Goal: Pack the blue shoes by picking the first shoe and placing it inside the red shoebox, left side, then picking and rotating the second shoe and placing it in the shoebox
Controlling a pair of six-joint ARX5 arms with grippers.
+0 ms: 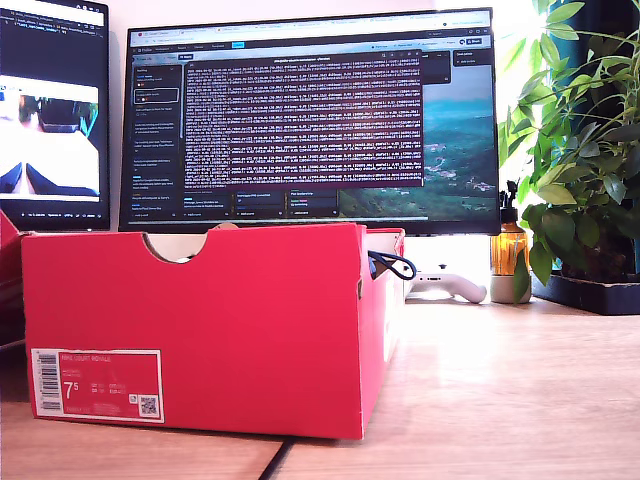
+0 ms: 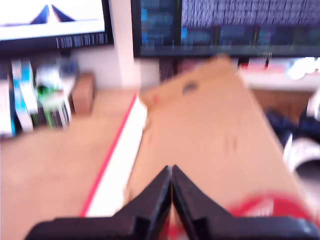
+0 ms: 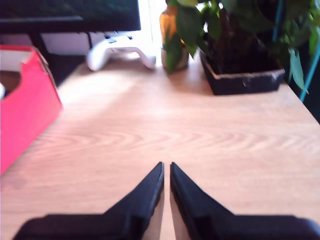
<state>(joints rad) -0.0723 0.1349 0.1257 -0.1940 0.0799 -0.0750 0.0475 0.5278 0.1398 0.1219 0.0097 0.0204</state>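
The bright red cardboard shoebox [image 1: 200, 330] fills the lower left of the exterior view on the wooden desk [image 1: 500, 400]. A navy-blue shoe [image 2: 295, 137] shows blurrily past its brown inner wall. My first gripper [image 2: 171, 200] and my second gripper [image 3: 166, 192] both have jaws closed on nothing. Reaching in closed risks nudging the shoe askew.

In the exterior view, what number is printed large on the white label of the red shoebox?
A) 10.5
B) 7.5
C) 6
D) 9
B: the white label, at the lower corner of the red shoebox on the exterior view's left, shows a large 7 with a small 5 beside it.
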